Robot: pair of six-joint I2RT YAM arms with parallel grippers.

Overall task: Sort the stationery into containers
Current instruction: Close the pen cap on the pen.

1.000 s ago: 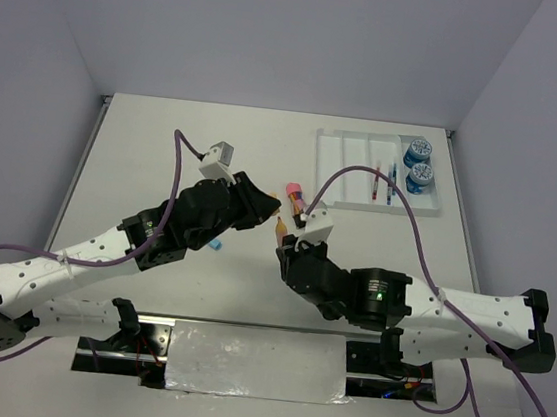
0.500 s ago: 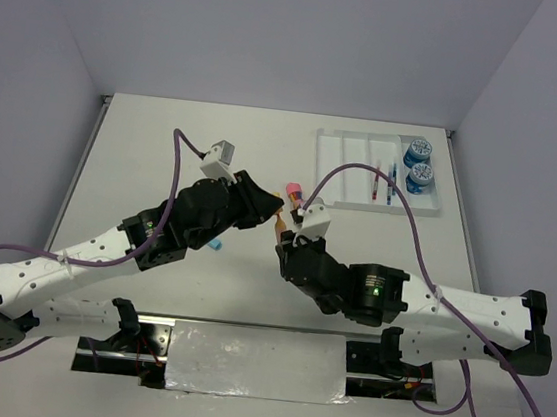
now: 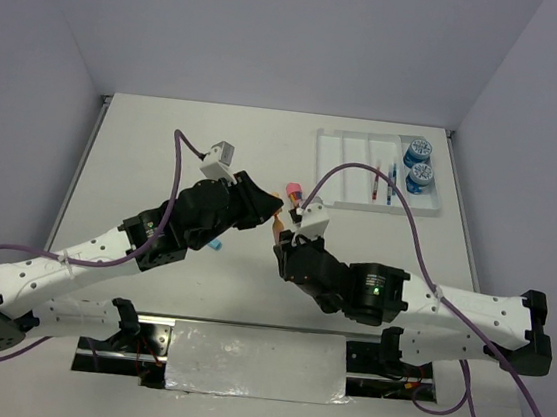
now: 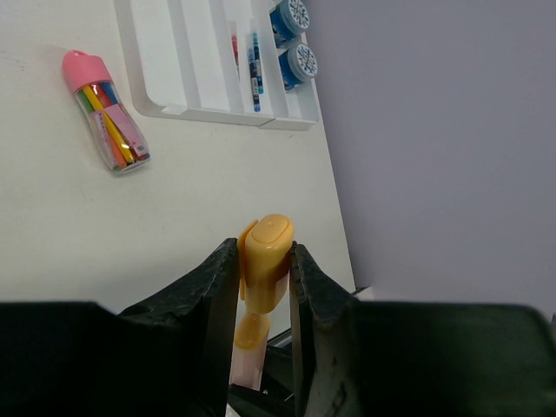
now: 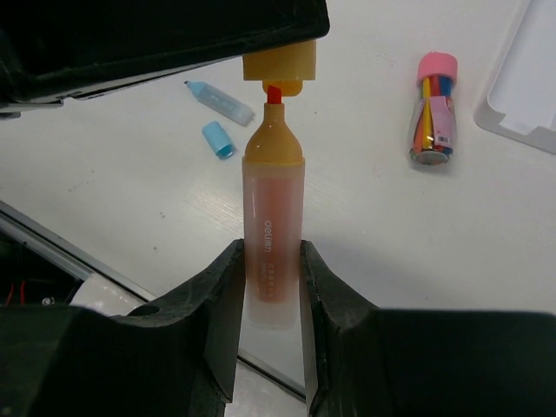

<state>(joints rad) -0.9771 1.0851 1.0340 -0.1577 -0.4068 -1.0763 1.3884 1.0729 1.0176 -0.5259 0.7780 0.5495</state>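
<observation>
My left gripper (image 4: 263,252) is shut on an orange marker cap (image 4: 267,257). In the right wrist view, my right gripper (image 5: 269,252) is shut on the orange marker's body (image 5: 273,217), which points up at that cap (image 5: 280,64). Its red tip shows in the small gap between them. From above, both grippers meet at mid-table, left (image 3: 270,208) and right (image 3: 282,233). The white tray (image 3: 353,172) at the back right holds two blue rolls (image 3: 419,150), a red pen (image 3: 375,182) and two blue pens (image 3: 392,181).
A pink-capped clear tube of coloured sticks (image 3: 295,192) lies on the table just beyond the grippers. An uncapped light-blue marker (image 5: 219,100) and its loose cap (image 5: 217,139) lie under the left arm. The table's near edge (image 5: 104,282) runs below the right gripper.
My right gripper has edged slightly left and forward, bringing the marker closer to the cap. The left arm has stayed put.
</observation>
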